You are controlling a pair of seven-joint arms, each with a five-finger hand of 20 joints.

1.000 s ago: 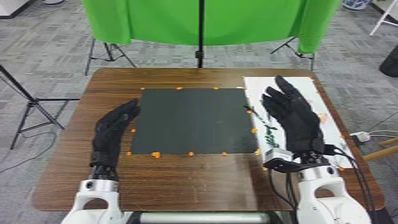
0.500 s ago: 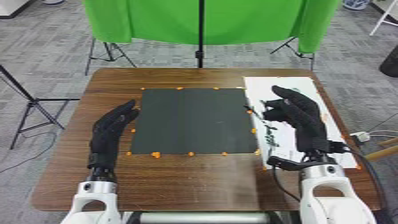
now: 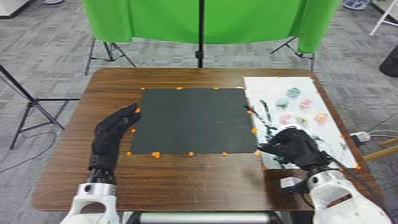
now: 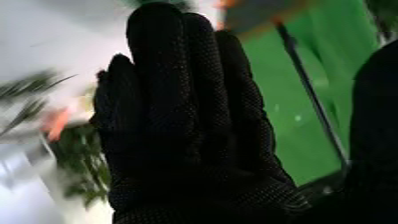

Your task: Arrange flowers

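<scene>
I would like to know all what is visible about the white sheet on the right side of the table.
The white sheet is a long, flat rectangle, perhaps paper, lying on the brown table right of the dark panel. Pale pink and blue-green flowers and green stems lie on it. Orange bits sit along its edges. The right hand is over its near part; whether it touches is unclear.

Left hand [image 3: 107,137] points forward, fingers relaxed — right hand [image 3: 295,148] is closing, fingers curled in.
</scene>
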